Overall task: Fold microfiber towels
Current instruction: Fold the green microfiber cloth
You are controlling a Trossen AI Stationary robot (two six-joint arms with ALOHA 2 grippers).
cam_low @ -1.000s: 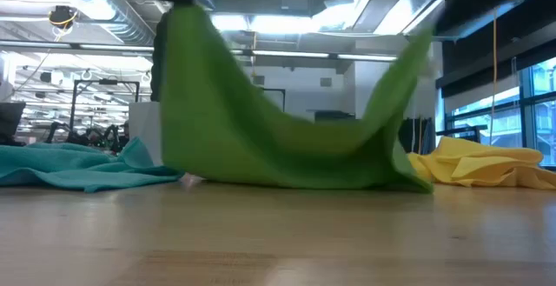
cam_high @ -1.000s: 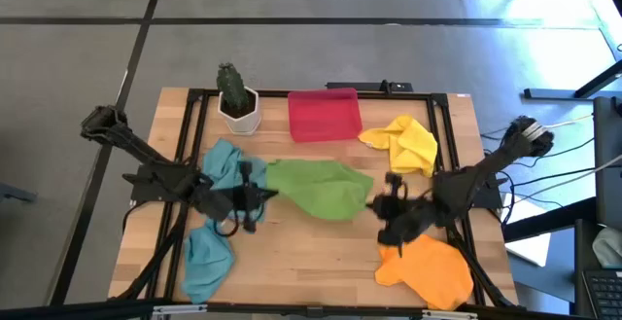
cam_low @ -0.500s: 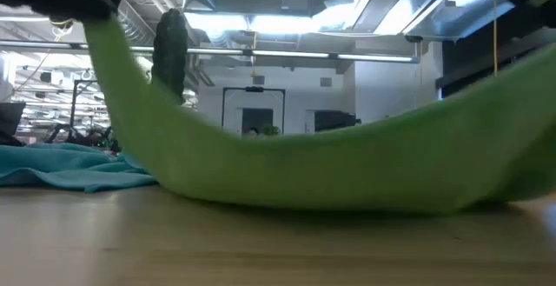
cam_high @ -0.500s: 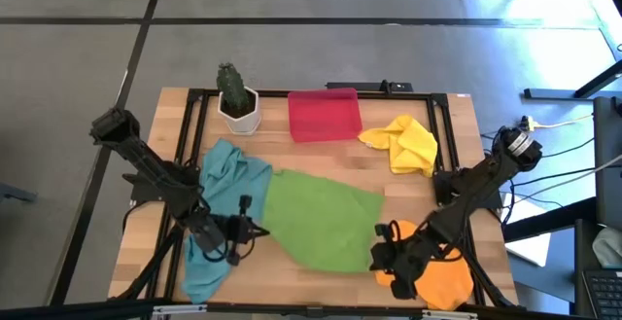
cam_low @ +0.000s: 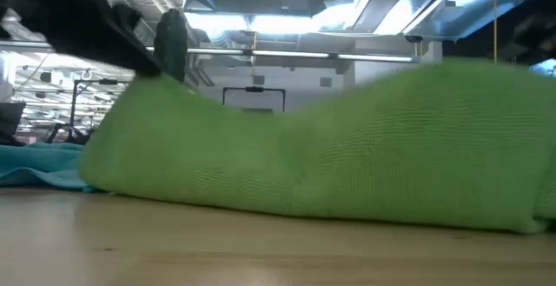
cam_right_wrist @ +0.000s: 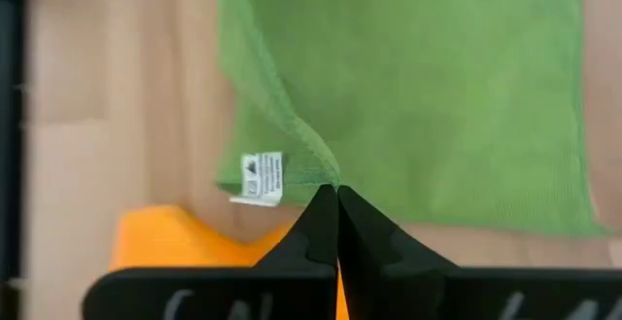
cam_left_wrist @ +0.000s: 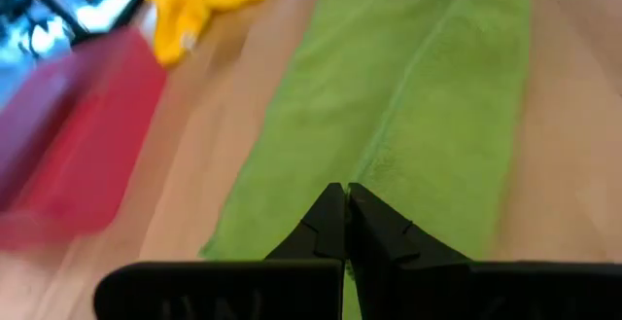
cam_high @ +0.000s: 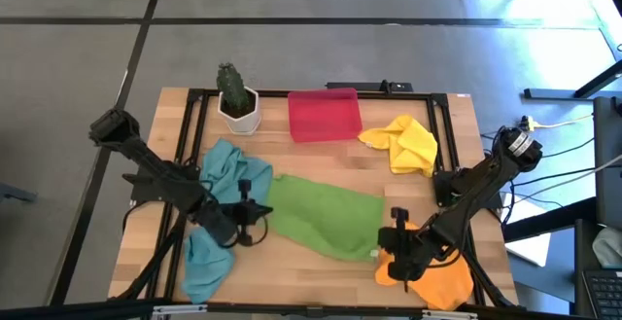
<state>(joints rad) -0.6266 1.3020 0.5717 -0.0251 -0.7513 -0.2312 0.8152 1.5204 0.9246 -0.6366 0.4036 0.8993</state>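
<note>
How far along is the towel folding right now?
Done: nothing looks finished.
In hand: the green towel is held up by one edge mid-table, the left gripper and right gripper each shut on an end of it.
Left: the teal towel, the yellow towel and the orange towel lie crumpled, unfolded.

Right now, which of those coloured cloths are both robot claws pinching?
The lime green towel, held up mid-table. The left gripper and right gripper each pinch one end. The teal towel, yellow towel and orange towel lie loose.
</note>
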